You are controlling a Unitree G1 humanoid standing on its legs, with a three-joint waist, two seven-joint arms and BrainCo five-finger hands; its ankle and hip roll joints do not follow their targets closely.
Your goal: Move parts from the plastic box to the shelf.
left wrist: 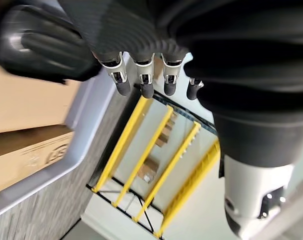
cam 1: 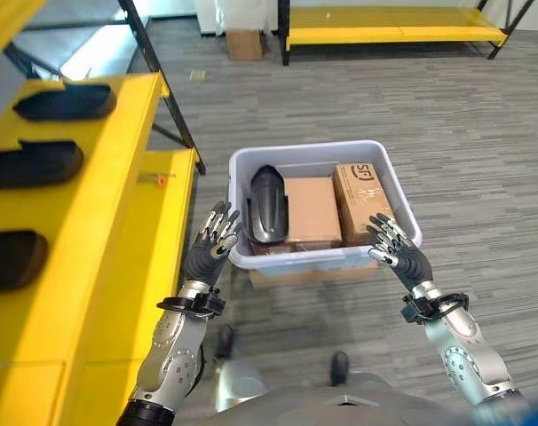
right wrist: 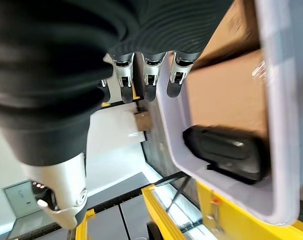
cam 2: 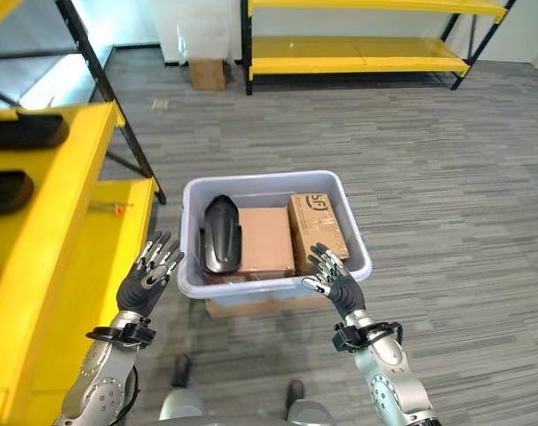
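Grey plastic box [cam 1: 239, 169] on the floor, black moulded part [cam 1: 267, 206] inside at 9 o'clock beside cardboard boxes [cam 1: 312, 211], left hand [cam 1: 212, 241] and right hand [cam 1: 395, 243] flanking its near rim, fingers released, yellow shelf [cam 1: 118, 177] at 9 o'clock holding three black parts [cam 1: 34, 162]

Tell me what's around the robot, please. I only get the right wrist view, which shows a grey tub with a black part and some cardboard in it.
Observer: Beside the plastic box, on the robot's left, stands a yellow shelf with three black parts already lying on it.
Operator: Is the other hand holding anything?
Observer: No. The left hand is open by the box's near left corner, holding nothing.
Operator: What is the cardboard?
Observer: Two cardboard boxes lie in the box beside the black part, which is at the left end.
Operator: And the right hand?
Observer: The right hand is open at the near right corner.
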